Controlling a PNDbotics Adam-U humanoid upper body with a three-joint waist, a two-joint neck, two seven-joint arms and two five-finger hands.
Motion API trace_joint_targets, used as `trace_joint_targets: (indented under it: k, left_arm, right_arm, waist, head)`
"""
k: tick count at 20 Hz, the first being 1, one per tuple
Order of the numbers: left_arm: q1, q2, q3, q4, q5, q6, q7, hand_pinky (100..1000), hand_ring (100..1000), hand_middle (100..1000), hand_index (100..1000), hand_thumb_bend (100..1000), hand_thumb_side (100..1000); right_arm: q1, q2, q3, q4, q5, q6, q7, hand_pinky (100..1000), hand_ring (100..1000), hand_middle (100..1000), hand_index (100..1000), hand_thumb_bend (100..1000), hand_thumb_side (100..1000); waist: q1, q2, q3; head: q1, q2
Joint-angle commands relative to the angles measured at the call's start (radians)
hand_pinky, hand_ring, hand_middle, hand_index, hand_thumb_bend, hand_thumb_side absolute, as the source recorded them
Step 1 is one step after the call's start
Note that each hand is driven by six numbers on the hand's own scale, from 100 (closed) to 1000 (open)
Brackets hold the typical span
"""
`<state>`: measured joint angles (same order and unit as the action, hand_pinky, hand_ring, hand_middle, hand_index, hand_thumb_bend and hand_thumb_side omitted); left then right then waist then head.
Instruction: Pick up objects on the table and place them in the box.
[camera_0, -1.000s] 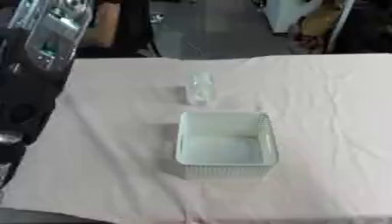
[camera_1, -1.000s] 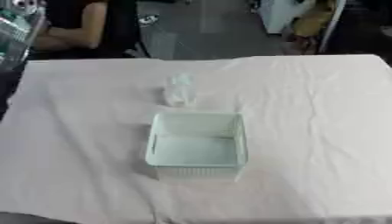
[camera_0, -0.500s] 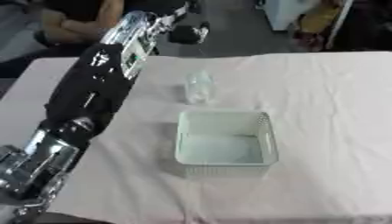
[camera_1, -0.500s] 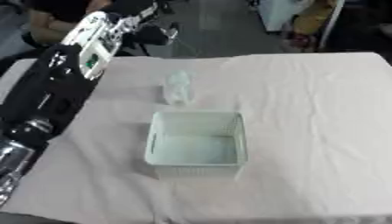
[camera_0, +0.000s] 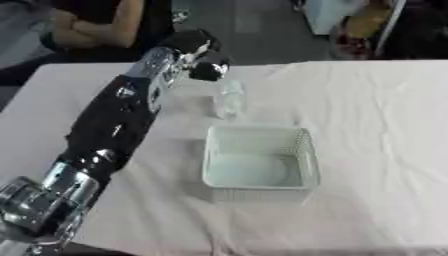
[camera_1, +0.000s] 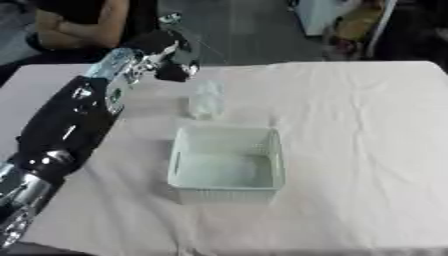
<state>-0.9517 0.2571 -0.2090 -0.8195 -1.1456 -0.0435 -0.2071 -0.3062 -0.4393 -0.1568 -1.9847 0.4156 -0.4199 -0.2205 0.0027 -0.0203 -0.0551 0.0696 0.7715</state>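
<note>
Fingers of my left hand (camera_0: 203, 60): blurred into a dark clump at the far end of the outstretched arm, so I cannot tell how far they are spread; nothing visibly held. Hand sits just beyond and left of the item. Right hand: not in view.

Item: small clear plastic bottle (camera_0: 229, 99), standing on the pale pink tablecloth (camera_0: 376, 115), just behind the far rim of the white perforated plastic box (camera_0: 260, 163), which lies empty.

Orientation: upright, long axis vertical, narrower end pointing up.

Risk, my judgement: bottle looks light and top-heavy; a sideways brush from my fingers could tip it, and it may roll across the cloth. Its closeness to the box rim leaves little room on that side.
</note>
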Motion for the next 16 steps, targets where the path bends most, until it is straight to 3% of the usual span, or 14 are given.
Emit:
trace_joint_targets:
  k: [1,16]
  left_arm:
    - [-0.010,-0.004,0.002,-0.011,-0.022,-0.014,0.017,716,741,776,831,516,738]
    - [0.016,-0.052,-0.034,-0.013,-0.117,-0.074,0.032,743,755,771,814,561,731]
  right_arm:
    - [-0.012,-0.013,-0.002,-0.015,-0.006,-0.001,0.004,838,968,971,963,100,655]
    - [-0.019,-0.009,0.003,-0.015,-0.010,-0.004,0.009,838,968,970,963,100,657]
  waist:
    - [-0.004,-0.008,0.001]
    - [-0.004,-0.005,-0.003]
  head:
    - [0.008,-0.001]
    - [0.013,-0.001]
